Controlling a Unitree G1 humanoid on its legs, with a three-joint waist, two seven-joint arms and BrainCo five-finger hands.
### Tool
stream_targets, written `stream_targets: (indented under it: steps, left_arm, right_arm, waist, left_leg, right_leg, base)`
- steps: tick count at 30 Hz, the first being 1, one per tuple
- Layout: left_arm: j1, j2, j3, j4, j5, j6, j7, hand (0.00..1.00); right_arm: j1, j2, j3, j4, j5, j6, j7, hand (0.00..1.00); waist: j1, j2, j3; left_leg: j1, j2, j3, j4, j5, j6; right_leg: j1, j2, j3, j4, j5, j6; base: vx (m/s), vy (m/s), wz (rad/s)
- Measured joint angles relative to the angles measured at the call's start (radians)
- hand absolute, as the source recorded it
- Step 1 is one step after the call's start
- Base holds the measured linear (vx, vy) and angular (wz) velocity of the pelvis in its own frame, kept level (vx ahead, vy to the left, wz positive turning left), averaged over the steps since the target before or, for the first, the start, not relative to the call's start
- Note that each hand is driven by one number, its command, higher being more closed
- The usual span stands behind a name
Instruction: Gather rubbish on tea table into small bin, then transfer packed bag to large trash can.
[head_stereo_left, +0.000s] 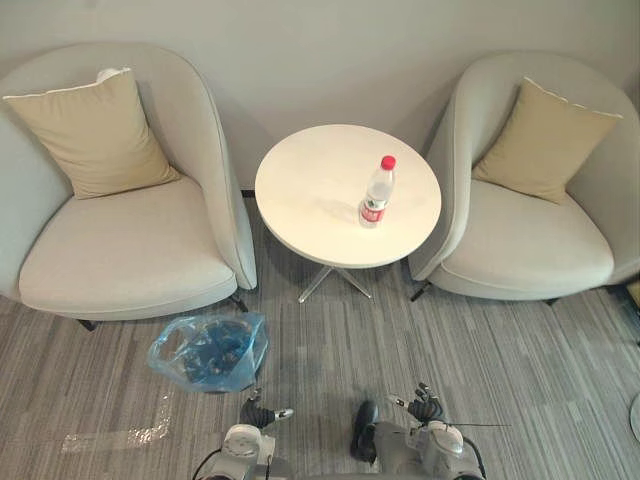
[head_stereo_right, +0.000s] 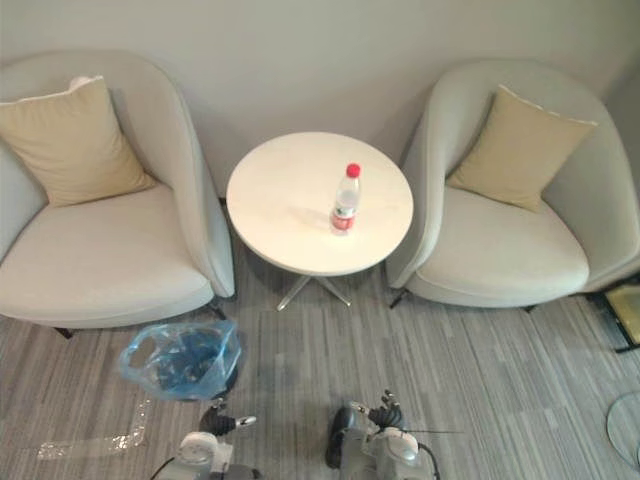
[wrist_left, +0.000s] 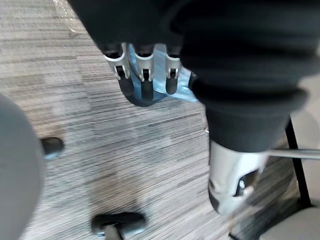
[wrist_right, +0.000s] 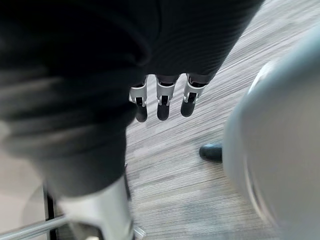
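Note:
A clear plastic bottle (head_stereo_left: 377, 192) with a red cap and red label stands upright on the round white tea table (head_stereo_left: 310, 190), right of its centre. On the carpet in front of the left armchair sits the small bin lined with a blue plastic bag (head_stereo_left: 209, 351); the blue bag (wrist_left: 184, 82) also shows just past my left fingers. My left hand (head_stereo_left: 258, 413) hangs low near the bin, fingers (wrist_left: 144, 75) straight and holding nothing. Low on the other side, my right hand (head_stereo_left: 425, 405) has its fingers (wrist_right: 162, 100) straight over bare carpet, far from the table.
Two pale armchairs (head_stereo_left: 130, 250) (head_stereo_left: 530, 250) with beige cushions flank the table against the wall. A strip of clear plastic (head_stereo_left: 115, 437) lies on the carpet at the lower left. A round glassy edge (head_stereo_left: 635, 415) shows at the far right.

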Motion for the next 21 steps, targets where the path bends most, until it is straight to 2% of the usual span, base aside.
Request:
stream_targets:
  steps: [1, 2, 3, 4, 6, 8, 9, 10, 11, 12, 13, 14, 15, 17, 21]
  left_arm:
    - [-0.001, -0.008, 0.009, -0.003, 0.002, 0.000, -0.002, 0.00]
    - [-0.004, -0.020, 0.045, -0.015, 0.001, -0.001, -0.008, 0.00]
    - [-0.004, -0.024, 0.057, -0.025, 0.001, -0.001, -0.011, 0.00]
    - [0.008, -0.031, 0.076, -0.061, -0.002, -0.002, -0.017, 0.00]
    - [0.011, -0.033, 0.073, -0.091, -0.011, -0.005, -0.017, 0.00]
    - [0.007, -0.036, 0.052, -0.098, -0.028, -0.009, -0.017, 0.00]
    - [0.006, -0.036, 0.047, -0.098, -0.030, -0.009, -0.017, 0.00]
    - [0.006, -0.036, 0.044, -0.098, -0.030, -0.009, -0.017, 0.00]
    - [0.007, -0.038, 0.033, -0.095, -0.031, -0.008, -0.017, 0.00]
    - [0.004, -0.033, 0.026, -0.089, -0.030, -0.013, -0.017, 0.00]
    - [0.000, -0.032, 0.022, -0.085, -0.031, -0.014, -0.016, 0.00]
    - [-0.001, -0.015, 0.017, -0.073, -0.031, -0.017, -0.017, 0.00]
    - [-0.002, 0.000, 0.016, -0.064, -0.031, -0.018, -0.017, 0.00]
    - [0.002, 0.006, 0.016, -0.057, -0.031, -0.018, -0.017, 0.00]
    - [0.007, 0.014, 0.017, -0.041, -0.031, -0.019, -0.017, 0.00]
  right_arm:
    - [0.004, 0.002, -0.009, 0.006, -0.011, 0.002, 0.000, 0.00]
    - [0.015, 0.008, -0.013, 0.002, -0.013, 0.002, -0.001, 0.00]
    - [0.018, 0.008, -0.012, 0.000, -0.013, 0.001, -0.001, 0.00]
    - [0.028, 0.010, -0.009, -0.001, -0.012, 0.002, -0.004, 0.00]
    - [0.031, 0.023, -0.014, -0.001, -0.010, 0.001, -0.006, 0.00]
    - [0.036, 0.029, -0.016, 0.002, 0.001, 0.002, -0.007, 0.00]
    - [0.036, 0.029, -0.016, 0.002, 0.001, 0.002, -0.007, 0.00]
    - [0.036, 0.029, -0.017, 0.002, 0.001, 0.002, -0.007, 0.00]
    - [0.041, 0.027, -0.031, 0.002, 0.001, 0.001, -0.008, 0.00]
    - [0.040, 0.022, -0.031, 0.005, 0.001, 0.002, -0.013, 0.00]
    - [0.041, 0.025, -0.031, 0.003, 0.001, 0.002, -0.016, 0.00]
    - [0.046, 0.036, -0.031, 0.002, -0.002, 0.001, -0.015, 0.00]
    - [0.052, 0.040, -0.031, 0.003, -0.002, 0.002, -0.015, 0.00]
    - [0.061, 0.041, -0.031, 0.003, -0.010, 0.001, -0.015, 0.00]
    - [0.067, 0.040, -0.025, 0.003, -0.021, 0.001, -0.017, 0.00]
  waist:
    - [-0.002, 0.000, 0.002]
    - [-0.006, 0.005, 0.006]
    - [-0.006, 0.008, 0.008]
    - [0.003, 0.002, 0.018]
    - [0.015, -0.012, 0.027]
    - [0.021, -0.010, 0.022]
    - [0.025, -0.008, 0.022]
    - [0.025, -0.009, 0.023]
    - [0.024, 0.000, 0.019]
    - [0.029, 0.003, 0.021]
    - [0.028, -0.006, 0.019]
    - [0.024, -0.036, 0.017]
    - [0.024, -0.052, 0.017]
    - [0.026, -0.062, 0.010]
    - [0.025, -0.062, -0.003]
  left_leg:
    - [-0.063, 0.022, -0.028, 0.147, 0.000, -0.001]
    - [-0.169, 0.055, -0.062, 0.402, 0.023, -0.019]
    - [-0.199, 0.069, -0.068, 0.485, 0.046, -0.025]
    - [-0.284, 0.112, -0.063, 0.699, 0.038, -0.032]
    - [-0.342, 0.126, -0.007, 0.754, 0.008, -0.029]
    - [-0.394, 0.085, 0.034, 0.572, -0.023, -0.023]
    - [-0.395, 0.052, 0.030, 0.441, -0.021, -0.021]
    - [-0.393, 0.036, 0.028, 0.383, -0.014, -0.019]
    - [-0.379, -0.016, 0.001, 0.168, 0.078, -0.007]
    - [-0.355, -0.043, -0.017, 0.122, 0.186, 0.027]
    - [-0.343, -0.053, -0.018, 0.113, 0.191, 0.030]
    - [-0.307, -0.075, -0.014, 0.066, 0.195, 0.038]
    - [-0.272, -0.093, -0.002, 0.024, 0.204, 0.050]
    - [-0.214, -0.120, 0.007, -0.048, 0.220, 0.062]
    - [-0.158, -0.151, 0.010, -0.140, 0.250, 0.072]
  right_leg:
    - [0.035, 0.016, -0.012, -0.017, -0.027, -0.007]
    - [0.102, 0.038, -0.032, -0.057, -0.047, -0.011]
    - [0.124, 0.047, -0.035, -0.072, -0.053, -0.015]
    - [0.200, 0.072, -0.042, -0.100, -0.077, -0.046]
    - [0.272, 0.077, -0.039, -0.120, -0.091, -0.040]
    - [0.314, 0.073, -0.018, -0.146, -0.096, -0.035]
    - [0.326, 0.066, -0.002, -0.148, -0.098, -0.029]
    - [0.328, 0.061, 0.004, -0.148, -0.100, -0.025]
    - [0.335, 0.055, 0.023, -0.147, -0.110, -0.007]
    - [0.352, 0.058, 0.055, -0.147, -0.123, 0.015]
    - [0.357, 0.050, 0.062, -0.147, -0.124, 0.019]
    - [0.371, 0.022, 0.064, -0.147, -0.141, 0.042]
    - [0.382, 0.002, 0.064, -0.145, -0.148, 0.052]
    - [0.401, -0.021, 0.075, -0.145, -0.155, 0.061]
    - [0.413, -0.045, 0.085, -0.144, -0.175, 0.073]
  base:
    - [0.36, -0.297, 0.36]
    - [0.29, -0.244, 0.39]
    - [0.33, -0.246, 0.29]
    - [0.27, -0.154, 0.04]
    - [0.29, -0.146, -0.10]
    - [0.28, -0.012, -0.35]
    - [0.24, 0.053, -0.38]
    - [0.29, 0.119, -0.38]
    - [0.26, 0.123, -0.41]
    - [0.31, 0.135, -0.32]
    - [0.25, 0.095, -0.10]
    - [0.23, 0.077, 0.11]
    - [0.20, 0.081, 0.09]
    - [0.17, 0.070, 0.00]
    - [0.08, 0.020, -0.01]
